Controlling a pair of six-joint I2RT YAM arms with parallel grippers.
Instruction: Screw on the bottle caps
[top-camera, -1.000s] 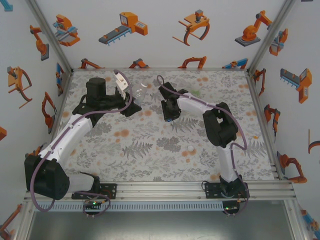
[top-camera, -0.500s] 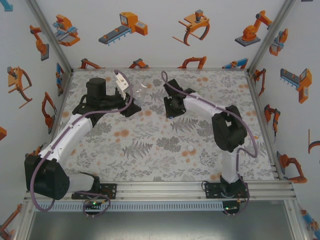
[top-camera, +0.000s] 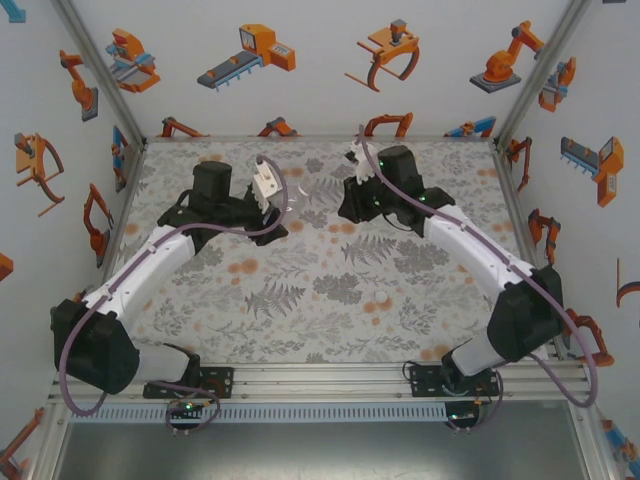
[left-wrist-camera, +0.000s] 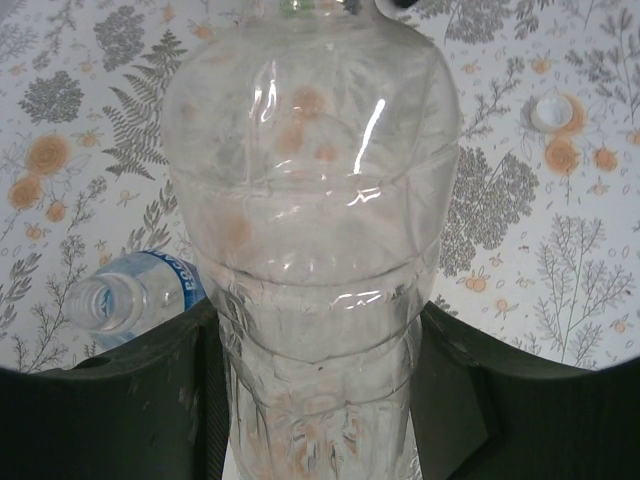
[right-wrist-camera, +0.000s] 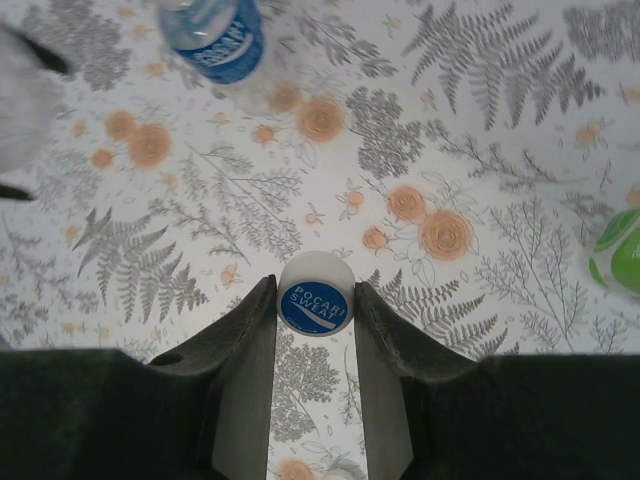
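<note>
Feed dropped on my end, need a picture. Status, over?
Left gripper shut on clear bottle. Right gripper shut on Pocari Sweat cap, not yet on a bottle. Blue-label bottle lying uncapped, white cap loose on table.

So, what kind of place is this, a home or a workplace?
Probably a robot test cell in a lab, not a home: white walls printed with orange robot pictures, an aluminium frame around a flower-patterned table, and a left arm and right arm bolted at its near edge.

Overhead from behind, wrists high above table (top-camera: 320, 330)
</note>
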